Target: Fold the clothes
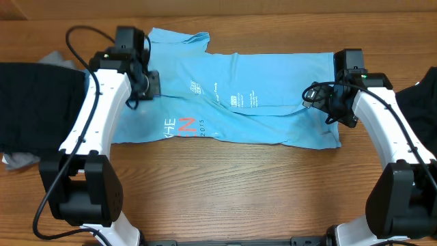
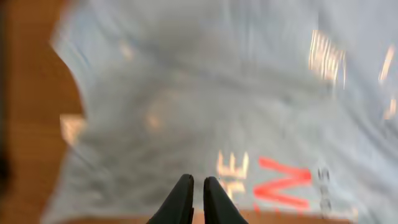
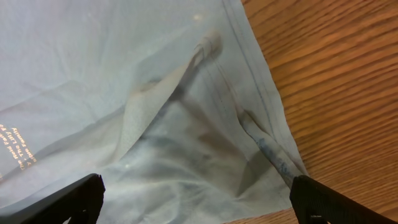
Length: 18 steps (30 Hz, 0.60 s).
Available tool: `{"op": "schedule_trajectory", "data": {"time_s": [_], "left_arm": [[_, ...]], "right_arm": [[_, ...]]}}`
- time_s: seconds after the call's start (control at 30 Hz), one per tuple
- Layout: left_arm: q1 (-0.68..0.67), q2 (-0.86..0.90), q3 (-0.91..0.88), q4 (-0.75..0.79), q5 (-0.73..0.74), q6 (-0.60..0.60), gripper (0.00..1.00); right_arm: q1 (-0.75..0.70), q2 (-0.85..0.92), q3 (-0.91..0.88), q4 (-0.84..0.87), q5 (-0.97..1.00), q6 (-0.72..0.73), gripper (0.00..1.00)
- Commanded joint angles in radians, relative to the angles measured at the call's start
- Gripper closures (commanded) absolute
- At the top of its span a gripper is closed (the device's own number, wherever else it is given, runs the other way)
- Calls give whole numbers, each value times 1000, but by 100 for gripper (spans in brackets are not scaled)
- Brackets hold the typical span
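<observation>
Sky-blue cotton covers the middle of the wooden worktop (image 1: 239,184): a sky-blue T-shirt (image 1: 259,89) lies spread flat with its lettered side up, reaching from under the left tool (image 1: 151,83) to under the right tool (image 1: 317,96).

The left tool is clenched. In the left wrist view its two fingers (image 2: 180,199) stand almost together with only a thin slit between them. That view is blurred, so I cannot tell whether any cloth is pinched there. The shirt fills the space ahead of this tool (image 2: 199,199). The red-and-white lettering (image 2: 283,180) lies just to the right of the fingertips, and bare wood shows to their left.

The right tool (image 3: 199,196) is released, its fingers (image 3: 81,193) spread far apart at the lower corners of the right wrist view. Between and ahead of them the shirt is rumpled, with creases and a rolled hem edge (image 3: 273,149) near the right-hand finger. Bare wood lies beyond that edge.

Outward of the left arm lies a black garment (image 1: 34,102) with a grey cloth (image 1: 20,160) showing at its edge. Outward of the right arm another dark garment (image 1: 420,96) lies at the rim of the overhead view.
</observation>
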Motion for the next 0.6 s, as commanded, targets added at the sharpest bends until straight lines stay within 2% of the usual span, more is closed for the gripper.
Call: {"op": "schedule_trajectory", "data": {"time_s": [0.0,0.23,0.57], "left_arm": [[2,-1,-96,-29,117,-77,92],[0,0,-227,-23,119,-117,92],[0,0,-265,5,-74,-121,89]], "right_arm": [[-1,3,22,5,7,-3,0],[-1,3,22,5,7,-3,0],[-3,3,22,5,1,-39,0]]}}
